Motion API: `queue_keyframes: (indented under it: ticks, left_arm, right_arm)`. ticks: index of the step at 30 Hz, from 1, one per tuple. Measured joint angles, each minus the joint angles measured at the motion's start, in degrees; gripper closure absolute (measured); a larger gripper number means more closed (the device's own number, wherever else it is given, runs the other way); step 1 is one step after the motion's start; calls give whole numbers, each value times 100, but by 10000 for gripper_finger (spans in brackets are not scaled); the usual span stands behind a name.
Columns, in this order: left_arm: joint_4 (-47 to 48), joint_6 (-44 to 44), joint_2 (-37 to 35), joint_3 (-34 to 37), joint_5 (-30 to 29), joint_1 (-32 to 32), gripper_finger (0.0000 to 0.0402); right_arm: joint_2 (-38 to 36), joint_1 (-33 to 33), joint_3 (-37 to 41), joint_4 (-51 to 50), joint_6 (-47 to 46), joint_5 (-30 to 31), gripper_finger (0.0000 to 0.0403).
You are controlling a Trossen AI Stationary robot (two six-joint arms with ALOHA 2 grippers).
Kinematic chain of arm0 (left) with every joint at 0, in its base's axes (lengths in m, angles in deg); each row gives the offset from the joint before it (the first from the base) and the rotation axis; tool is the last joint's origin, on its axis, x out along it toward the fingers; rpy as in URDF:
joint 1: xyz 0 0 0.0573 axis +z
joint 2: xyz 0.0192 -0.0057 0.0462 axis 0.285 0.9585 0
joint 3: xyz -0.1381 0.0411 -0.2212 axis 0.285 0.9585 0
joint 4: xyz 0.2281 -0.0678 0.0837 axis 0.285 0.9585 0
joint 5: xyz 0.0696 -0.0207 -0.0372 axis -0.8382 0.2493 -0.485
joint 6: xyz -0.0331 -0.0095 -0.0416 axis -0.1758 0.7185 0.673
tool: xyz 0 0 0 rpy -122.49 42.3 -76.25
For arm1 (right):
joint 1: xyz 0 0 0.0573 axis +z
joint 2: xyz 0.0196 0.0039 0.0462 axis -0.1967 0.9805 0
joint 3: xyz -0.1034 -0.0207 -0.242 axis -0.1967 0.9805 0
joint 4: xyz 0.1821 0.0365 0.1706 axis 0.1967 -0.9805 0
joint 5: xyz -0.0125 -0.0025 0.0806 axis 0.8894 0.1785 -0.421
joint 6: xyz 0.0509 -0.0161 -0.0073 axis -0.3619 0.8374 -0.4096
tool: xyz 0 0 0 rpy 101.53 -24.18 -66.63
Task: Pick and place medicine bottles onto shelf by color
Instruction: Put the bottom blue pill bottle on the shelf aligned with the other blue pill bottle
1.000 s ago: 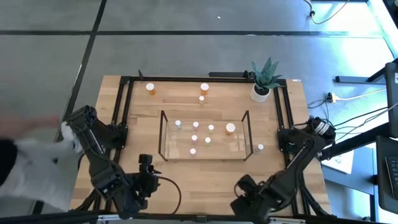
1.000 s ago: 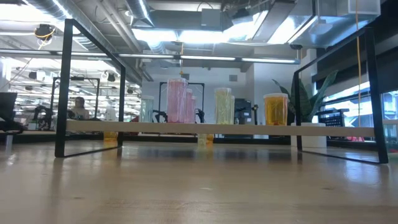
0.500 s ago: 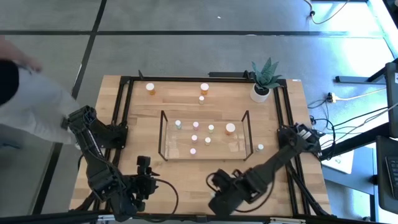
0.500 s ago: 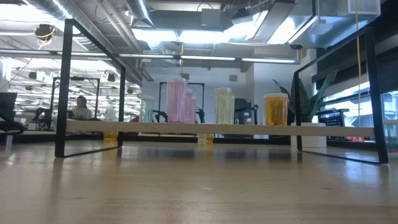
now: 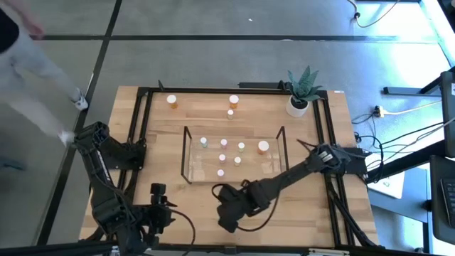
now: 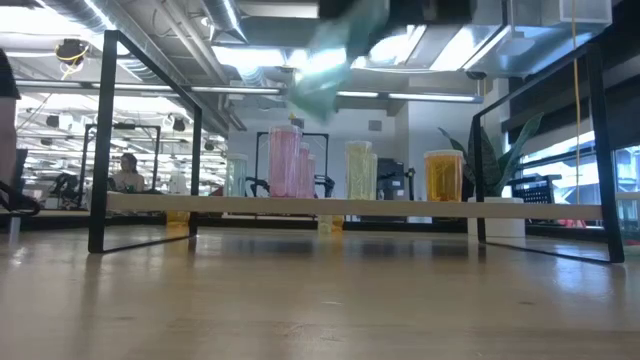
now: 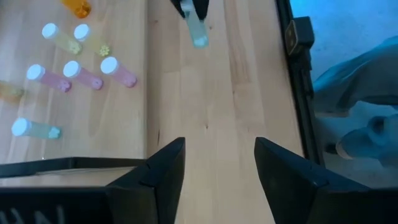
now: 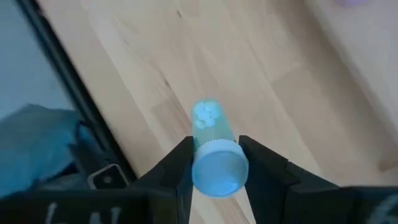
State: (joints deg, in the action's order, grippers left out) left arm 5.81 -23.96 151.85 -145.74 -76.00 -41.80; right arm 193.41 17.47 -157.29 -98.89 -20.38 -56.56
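Observation:
My right gripper (image 5: 226,213) hangs over the near middle of the table, shut on a greenish medicine bottle (image 8: 208,124) with a white cap. That bottle also shows in the left wrist view (image 7: 198,31) and blurred in the low view (image 6: 325,70). My left gripper (image 7: 219,146) stands open with nothing between its fingers, above the near left of the table (image 5: 158,195). The shelf (image 5: 186,153) is a clear rack at mid-table. Several small bottles (image 5: 222,158) stand on it: pink, greenish and one orange (image 5: 264,147). My right gripper pinches the greenish bottle at its capped end (image 8: 217,168) between the two fingers (image 8: 177,168). The fingers slant steeply down and lie along the bottle. Its body points away past the fingertips, its bottom (image 7: 200,42) lowest. The bottle is lifted clear of the table.
Two orange bottles (image 5: 172,101) (image 5: 234,101) and a small one (image 5: 230,113) stand on the table beyond the shelf. A small bottle (image 5: 297,169) stands right of the shelf. A potted plant (image 5: 298,96) is at the far right corner. A person (image 5: 28,50) is beside the table's left.
My right gripper has swept along the near edge toward the table's left, carrying the greenish bottle clear of the table, and has rolled about its own axis on the way. The person at the left has moved off toward the far side.

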Motion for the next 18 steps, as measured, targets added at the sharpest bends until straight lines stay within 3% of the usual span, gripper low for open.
queue_keyframes:
  ticks: [8,13,18]
  left_arm:
    - [-2,137,0,0,-4,-34,216]
    - [-2,141,0,0,-4,-31,216]
    - [-2,141,0,0,-6,-31,216]
  right_arm:
    - [477,-54,-2,-356,-186,-499,286]
    - [604,-52,-7,-967,-487,-521,286]
    - [615,-52,-7,-924,-478,-521,284]
